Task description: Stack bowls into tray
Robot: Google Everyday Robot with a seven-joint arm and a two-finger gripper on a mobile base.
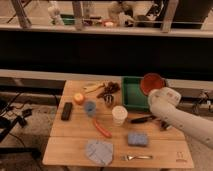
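An orange-red bowl (152, 81) hangs tilted over the right end of the dark green tray (131, 96), its hollow facing me. My gripper (153, 92) is at the bowl's lower rim, shut on it, mostly hidden behind my white arm (172, 111), which reaches in from the right. No other bowl shows. The tray's floor looks bare at its left.
On the wooden table (75, 142) are a cream cup (119, 114), a small blue-grey cup (90, 107), an orange fruit (78, 98), a black remote (66, 110), a red sausage-shaped thing (102, 128), a blue sponge (137, 138), a grey cloth (99, 151), a fork (138, 157) and a black-handled utensil (142, 119).
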